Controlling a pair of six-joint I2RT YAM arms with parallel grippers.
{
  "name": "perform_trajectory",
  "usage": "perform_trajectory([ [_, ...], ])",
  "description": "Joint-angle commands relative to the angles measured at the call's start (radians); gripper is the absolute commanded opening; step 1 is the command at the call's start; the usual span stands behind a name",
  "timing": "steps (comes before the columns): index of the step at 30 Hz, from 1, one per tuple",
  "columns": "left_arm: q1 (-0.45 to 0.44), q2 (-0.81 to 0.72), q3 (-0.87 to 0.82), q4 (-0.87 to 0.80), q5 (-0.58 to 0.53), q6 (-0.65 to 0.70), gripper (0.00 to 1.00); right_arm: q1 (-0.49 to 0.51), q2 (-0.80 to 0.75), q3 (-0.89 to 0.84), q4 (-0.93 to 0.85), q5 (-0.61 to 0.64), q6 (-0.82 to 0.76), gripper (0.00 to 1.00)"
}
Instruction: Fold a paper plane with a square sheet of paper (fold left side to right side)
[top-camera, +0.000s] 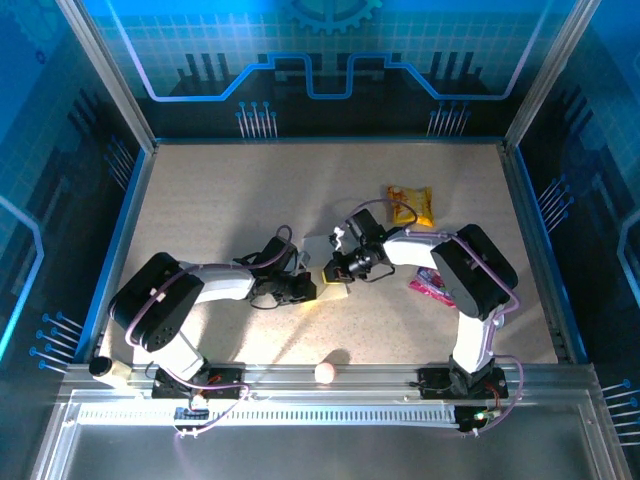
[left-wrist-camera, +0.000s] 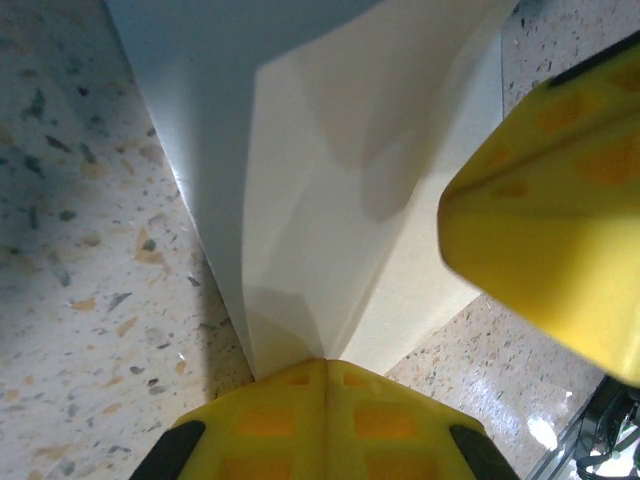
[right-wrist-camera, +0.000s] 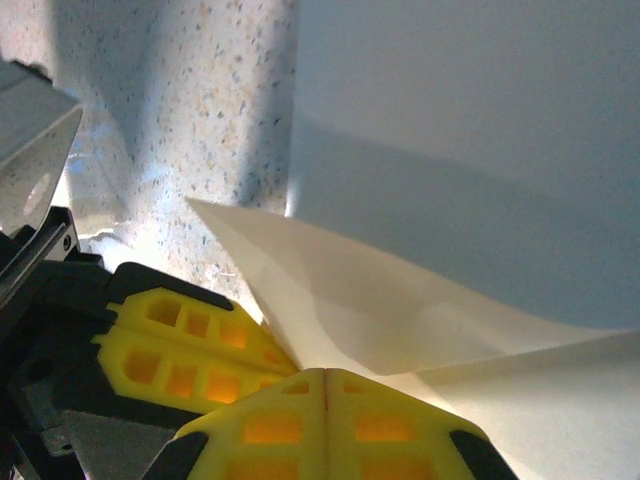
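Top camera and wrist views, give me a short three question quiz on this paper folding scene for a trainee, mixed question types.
1. True or false: the left pincer and the right pincer are both shut on the paper.
2. Which lies farther from the arm bases? A: yellow snack packet. B: pink wrapper.
3. What colour are the pincers' pads?
Key: 1 true; 2 A; 3 yellow.

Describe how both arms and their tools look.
The left arm and right arm have white rounded links, bulky black joints and thin lilac cables looped alongside. The left tool and right tool have bright yellow finger pads moulded with square recesses, with black trim at the outer corners.
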Motion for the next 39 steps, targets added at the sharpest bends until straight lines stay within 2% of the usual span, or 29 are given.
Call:
perform_trajectory([
  [1,-0.012,0.014,-0.025,-0.078,-0.035,0.019,0.00,0.023,0.014,-0.006,0.025,-0.001,0.009,0.00],
  [9,-0.016,0.010,-0.024,-0.086,-0.042,0.023,0.00,0.037,0.050,0.023,0.018,-0.001,0.002,0.00],
  [27,-0.018,0.007,-0.048,-0.131,-0.073,0.044,0.00,0.034,0.093,0.062,-0.098,0.132,-0.054,0.00],
  [39,-0.017,0.006,-0.068,-0.117,-0.068,0.037,0.00,-0.023,0.114,0.093,-0.138,0.155,-0.086,0.00],
])
